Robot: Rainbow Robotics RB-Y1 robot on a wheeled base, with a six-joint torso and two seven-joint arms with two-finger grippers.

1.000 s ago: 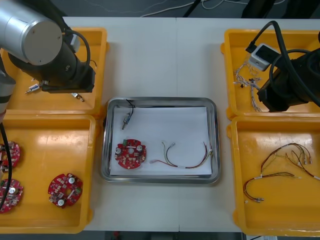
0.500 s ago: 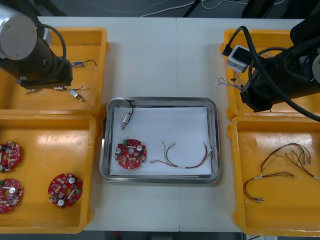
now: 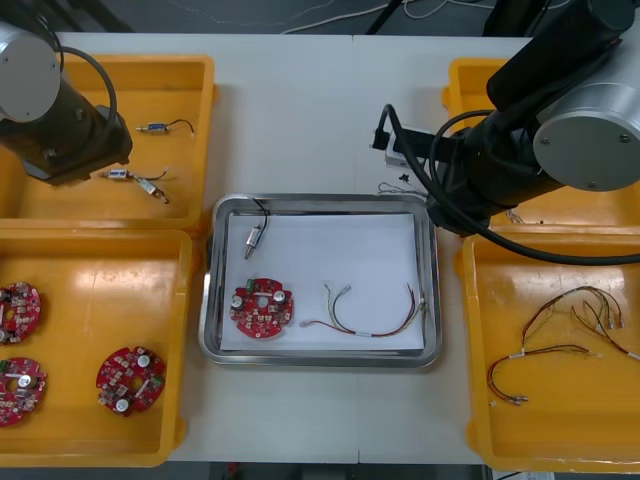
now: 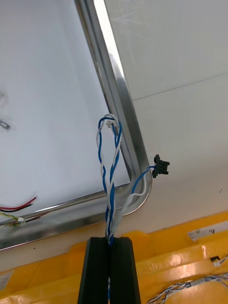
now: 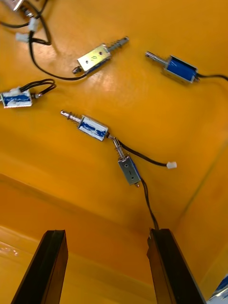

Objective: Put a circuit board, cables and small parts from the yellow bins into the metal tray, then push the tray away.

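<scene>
My right gripper (image 4: 110, 240) is shut on a twisted blue and white cable (image 4: 108, 190). The cable hangs over the far right corner of the metal tray (image 4: 127, 137), and its black connector (image 4: 161, 167) dangles just outside the rim. In the front view the cable (image 3: 395, 184) shows beside the right arm (image 3: 500, 170). On the tray's (image 3: 320, 200) white inside lie a red circuit board (image 3: 261, 306), a small metal part (image 3: 252, 236) with a black lead, and red and yellow cables (image 3: 370, 318). My left gripper (image 5: 109, 237) stands open above small metal parts (image 5: 92, 128) in the far left bin (image 3: 190, 80).
The near left bin (image 3: 90, 290) holds three circuit boards (image 3: 130, 380). More red and yellow cables (image 3: 565, 340) lie in the near right bin (image 3: 480, 300). The right arm covers much of the far right bin (image 3: 470, 80). Bare table lies beyond the tray.
The right arm has swung left from the far right bin to the tray's far right corner, carrying the blue and white cable. The left arm has drawn back left, uncovering small parts.
</scene>
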